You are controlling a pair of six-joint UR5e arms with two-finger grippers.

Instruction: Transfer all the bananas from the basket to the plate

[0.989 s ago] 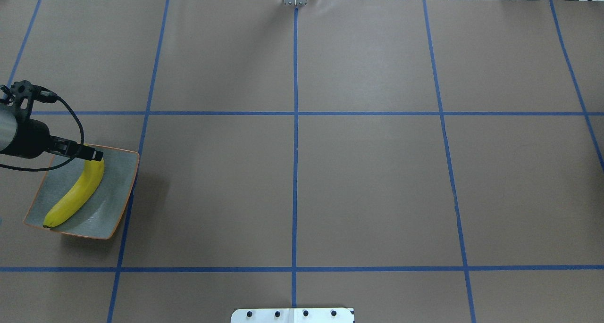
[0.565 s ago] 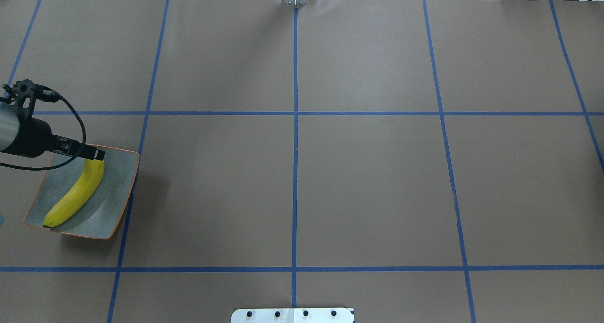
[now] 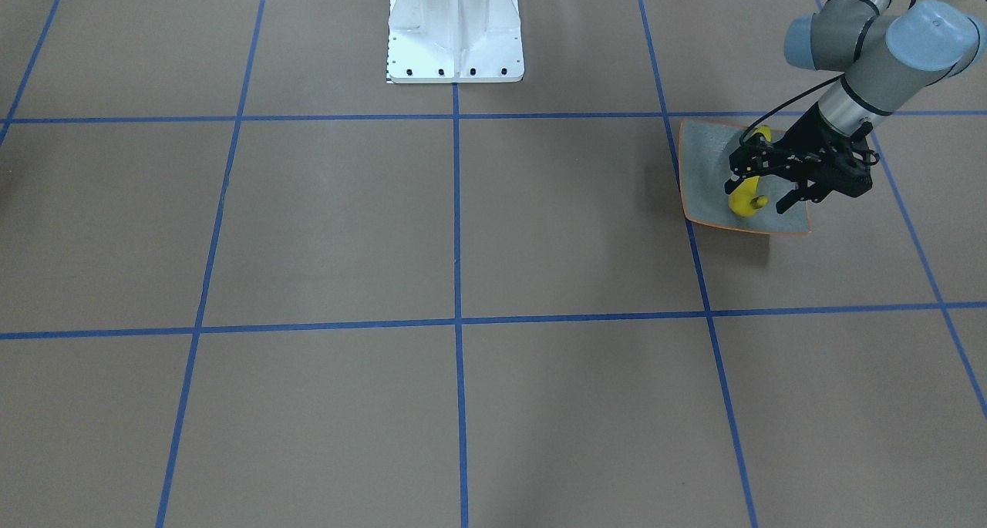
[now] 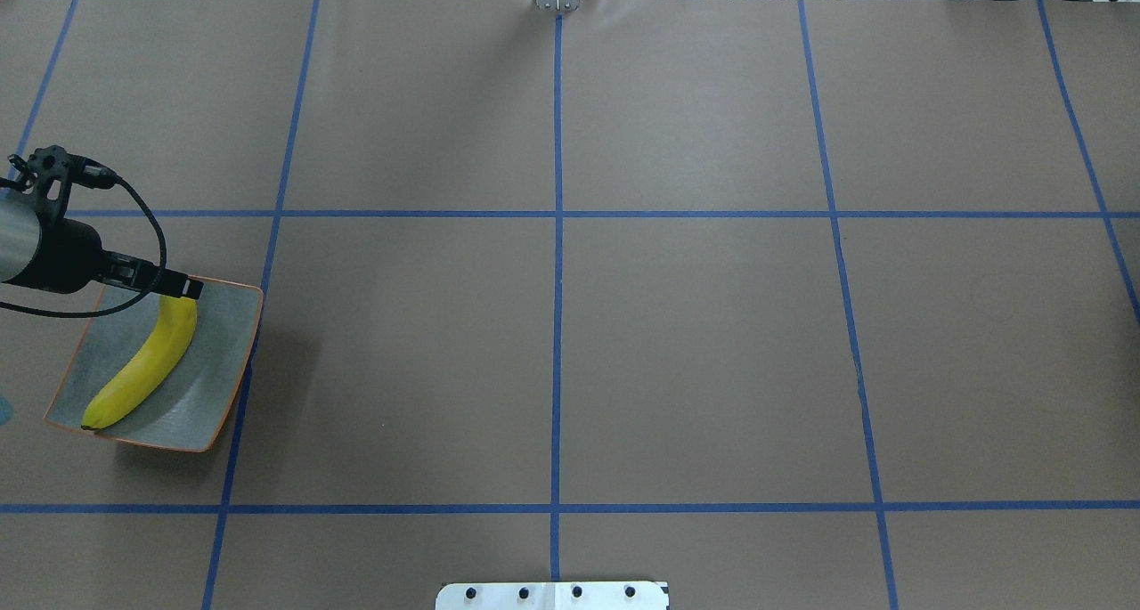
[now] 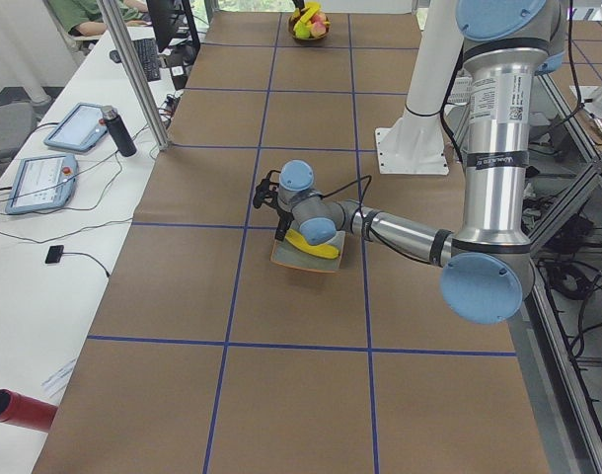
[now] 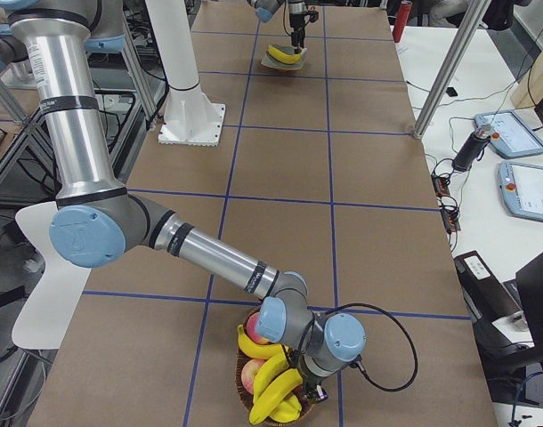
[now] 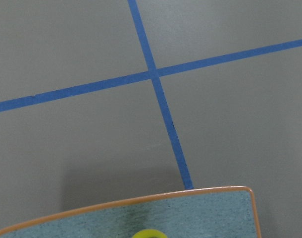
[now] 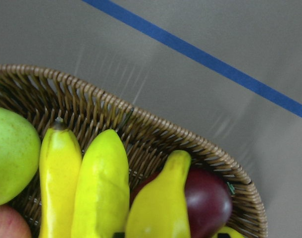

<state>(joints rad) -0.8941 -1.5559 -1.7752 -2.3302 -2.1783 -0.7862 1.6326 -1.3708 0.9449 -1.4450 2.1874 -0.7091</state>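
Observation:
One yellow banana [image 4: 142, 370] lies diagonally on the grey-blue, orange-rimmed plate [image 4: 214, 361] at the table's left end. My left gripper [image 3: 759, 196] hangs open just above that banana's [image 3: 744, 200] far end, one finger on each side and clear of it. At the opposite end, the wicker basket [image 6: 254, 411] holds at least four bananas [image 8: 101, 188]. My right gripper [image 6: 309, 389] is down among them. In the right wrist view two dark tips flank one banana [image 8: 161, 208] at the bottom edge. I cannot tell whether it grips.
The basket [image 8: 156, 129] also holds a green fruit [image 8: 10, 153], a dark red plum [image 8: 208, 203] and a red apple [image 6: 252, 374]. The robot's white base [image 3: 455, 31] stands mid-table on the robot's side. Metal posts [image 5: 133, 74] and tablets [image 5: 35, 183] line the operators' side.
The left gripper has barely moved. The banana and plate have stayed put.

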